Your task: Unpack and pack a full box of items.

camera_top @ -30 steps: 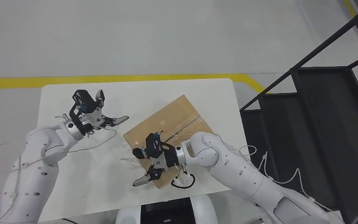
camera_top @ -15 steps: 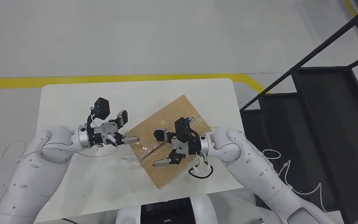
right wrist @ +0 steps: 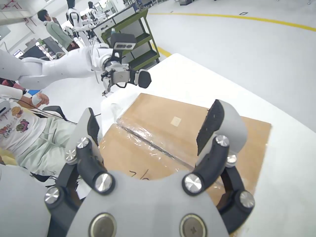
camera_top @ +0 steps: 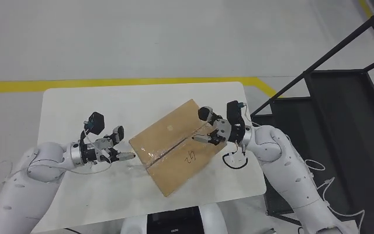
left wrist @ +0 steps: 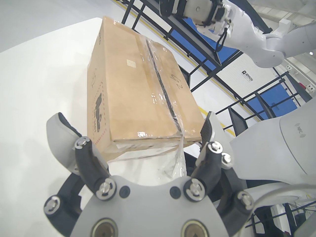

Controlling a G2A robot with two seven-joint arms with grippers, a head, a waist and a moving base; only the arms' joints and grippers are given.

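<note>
A closed cardboard box [camera_top: 175, 146] lies at an angle in the middle of the white table [camera_top: 76, 105]. Clear tape runs along its top seam [left wrist: 158, 80], and a loose strip of tape [left wrist: 176, 154] hangs off the end nearest my left gripper. My left gripper [camera_top: 124, 144] is open just off the box's left end, with its fingers [left wrist: 61, 129] pointing toward that end and not touching it. My right gripper [camera_top: 203, 126] hovers open over the box's right end, above the seam [right wrist: 153, 144]. Neither gripper holds anything.
Bare tabletop lies behind the box and along the left side. A dark metal shelf rack [camera_top: 327, 111] stands close to the table's right edge. A yellow floor line [camera_top: 117, 85] runs behind the table. A green cart [right wrist: 138, 40] stands farther off.
My right gripper has swung from the box's front left corner across to its right end. My left gripper has come down from the back of the table to the box's left end.
</note>
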